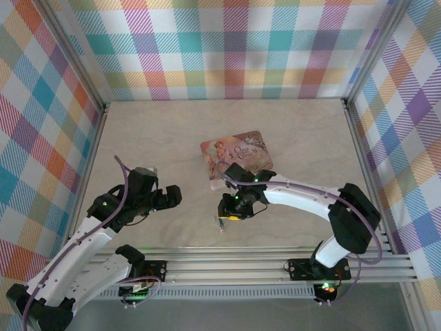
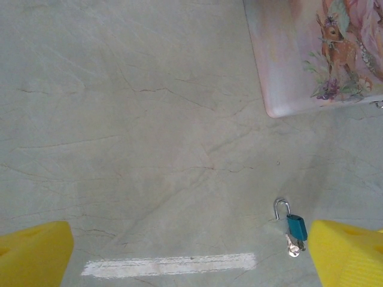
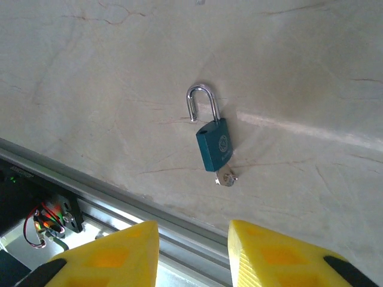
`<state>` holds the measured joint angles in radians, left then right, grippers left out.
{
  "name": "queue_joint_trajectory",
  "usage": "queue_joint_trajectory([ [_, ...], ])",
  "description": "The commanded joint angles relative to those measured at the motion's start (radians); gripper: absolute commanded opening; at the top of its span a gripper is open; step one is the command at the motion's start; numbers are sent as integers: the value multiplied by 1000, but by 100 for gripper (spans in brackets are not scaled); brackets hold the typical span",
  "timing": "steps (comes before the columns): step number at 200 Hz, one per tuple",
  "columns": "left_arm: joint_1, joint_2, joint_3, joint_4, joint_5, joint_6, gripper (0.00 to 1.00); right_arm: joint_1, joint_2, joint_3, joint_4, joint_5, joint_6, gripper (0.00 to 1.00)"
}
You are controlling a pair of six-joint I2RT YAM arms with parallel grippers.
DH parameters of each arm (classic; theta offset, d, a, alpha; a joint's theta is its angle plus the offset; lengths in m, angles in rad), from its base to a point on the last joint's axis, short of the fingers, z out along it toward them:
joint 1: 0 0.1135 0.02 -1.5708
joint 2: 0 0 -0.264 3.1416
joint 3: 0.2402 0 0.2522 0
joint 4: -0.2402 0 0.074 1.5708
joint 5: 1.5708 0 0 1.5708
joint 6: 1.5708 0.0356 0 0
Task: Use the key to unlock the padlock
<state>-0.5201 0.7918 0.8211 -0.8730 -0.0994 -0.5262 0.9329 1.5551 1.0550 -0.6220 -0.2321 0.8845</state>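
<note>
Since padlock (image 3: 213, 145) looks light, rigid, slick, pinch flat body; key (image 3: 225, 177) inserted; right end effector (image 3: 194, 248) parted, empty; left end effector (image 2: 191, 257) spread.

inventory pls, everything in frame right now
padlock: 1, blue-green, silver shackle, flat on table near front edge
key: 1, grey, at padlock's bottom end
tin: 1, pink, pictured lid, mid-table behind padlock
light reflection: 1, white, on table by padlock
table: 1, pale marbled
walls: 3, plaid
rail: 1, silver, front edge
left gripper: 1, yellow fingers, open
right gripper: 1, yellow fingers, open, empty, over padlock
</note>
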Motion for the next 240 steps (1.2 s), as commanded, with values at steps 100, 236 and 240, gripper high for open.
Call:
queue_joint_trajectory([
  [100, 14, -30, -93, 290, -234, 250, 100, -144, -409, -105, -240, 281, -82, 60],
  [236, 335, 209, -219, 858, -124, 500, 100, -639, -345, -124, 208, 487, -749, 100],
  [240, 345, 224, -222, 877, -116, 515, 100, -658, -345, -138, 242, 488, -756, 100],
])
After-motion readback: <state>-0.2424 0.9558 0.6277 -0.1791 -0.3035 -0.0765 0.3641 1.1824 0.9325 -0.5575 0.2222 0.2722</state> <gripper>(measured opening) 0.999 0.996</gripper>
